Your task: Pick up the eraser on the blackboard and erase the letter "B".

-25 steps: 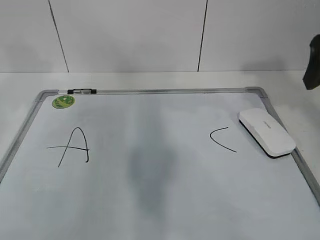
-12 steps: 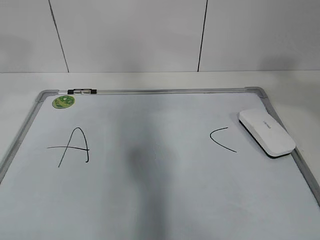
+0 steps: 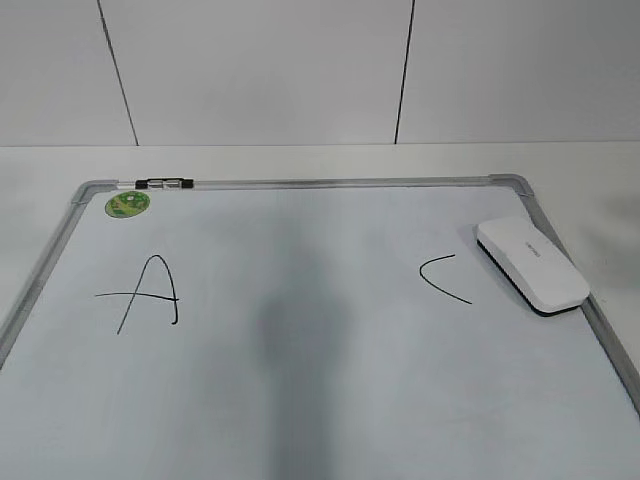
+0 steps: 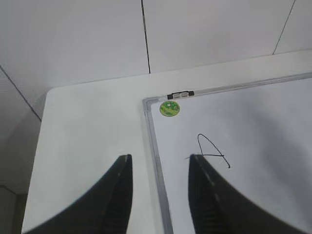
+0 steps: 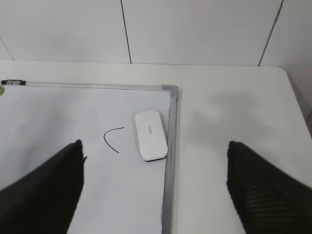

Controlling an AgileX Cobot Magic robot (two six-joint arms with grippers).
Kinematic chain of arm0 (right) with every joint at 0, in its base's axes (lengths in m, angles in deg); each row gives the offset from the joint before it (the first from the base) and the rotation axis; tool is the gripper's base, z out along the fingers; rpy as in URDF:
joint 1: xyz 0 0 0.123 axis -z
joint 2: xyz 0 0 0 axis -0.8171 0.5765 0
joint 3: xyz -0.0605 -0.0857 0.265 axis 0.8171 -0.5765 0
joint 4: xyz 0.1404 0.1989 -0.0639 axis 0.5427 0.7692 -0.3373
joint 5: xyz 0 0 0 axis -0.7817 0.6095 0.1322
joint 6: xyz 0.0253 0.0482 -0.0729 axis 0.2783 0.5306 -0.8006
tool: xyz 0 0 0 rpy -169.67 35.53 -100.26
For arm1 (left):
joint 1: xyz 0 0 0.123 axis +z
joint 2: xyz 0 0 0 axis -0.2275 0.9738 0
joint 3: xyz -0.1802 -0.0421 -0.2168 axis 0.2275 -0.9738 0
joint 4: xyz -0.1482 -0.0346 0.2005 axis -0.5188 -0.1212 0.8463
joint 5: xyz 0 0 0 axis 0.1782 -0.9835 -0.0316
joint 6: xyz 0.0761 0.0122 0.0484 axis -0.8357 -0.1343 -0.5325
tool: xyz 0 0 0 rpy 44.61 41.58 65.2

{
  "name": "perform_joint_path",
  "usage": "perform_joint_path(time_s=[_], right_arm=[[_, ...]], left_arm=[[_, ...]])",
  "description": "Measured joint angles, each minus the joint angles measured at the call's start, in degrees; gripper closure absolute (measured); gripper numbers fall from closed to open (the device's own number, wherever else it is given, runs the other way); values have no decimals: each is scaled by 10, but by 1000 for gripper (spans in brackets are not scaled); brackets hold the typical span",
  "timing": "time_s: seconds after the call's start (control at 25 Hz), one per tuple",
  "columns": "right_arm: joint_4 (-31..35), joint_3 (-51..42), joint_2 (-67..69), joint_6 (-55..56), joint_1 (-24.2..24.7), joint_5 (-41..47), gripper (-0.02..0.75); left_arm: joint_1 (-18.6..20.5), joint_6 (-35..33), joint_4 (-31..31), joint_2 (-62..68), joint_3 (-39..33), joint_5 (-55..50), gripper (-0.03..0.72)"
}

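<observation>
Flat on the white worktop (image 3: 300, 160): the board (image 3: 300, 400), grey frame all round, green sticker (image 3: 127, 204) in the far left corner, a small marker (image 3: 165, 183) on the far rail just beside it. Eraser (image 3: 532, 266) lying on the board's right side, hard against the right frame, long side slanted, dark felt down. Angular C (image 3: 445, 279) just left of the eraser, not touching it. A (image 3: 147, 293) well off on the left part. Between A and C only bare board under a dim grey shadow; no B to be made out in any view.

Left fingers (image 4: 160, 192) raised above the board's left frame, spread a moderate way apart, holding nothing; A (image 4: 210, 152) and sticker (image 4: 169, 108) beyond them. Right fingers (image 5: 156, 187) parted very wide, high over the board's right edge, gripping nothing; eraser (image 5: 150, 134) and C (image 5: 112, 139) seen between them, well below. Neither arm visible from the exterior camera.
</observation>
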Motion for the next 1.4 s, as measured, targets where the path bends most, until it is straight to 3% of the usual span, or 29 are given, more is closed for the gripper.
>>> perform_joint_path(time_s=[0.6, 0.76, 1.0, 1.4], right_arm=[[3, -240, -298, 0, 0, 4, 3], [3, -310, -317, -3, 0, 6, 3], [2, -392, -317, -9, 0, 6, 3], [-1, -415, -317, -12, 0, -47, 3]], left_arm=[[0, 0, 23, -315, -281, -3, 426], [0, 0, 24, -382, -346, -4, 447], [0, 1, 28, -383, -438, 2, 450], [0, 1, 40, -383, -474, 82, 450]])
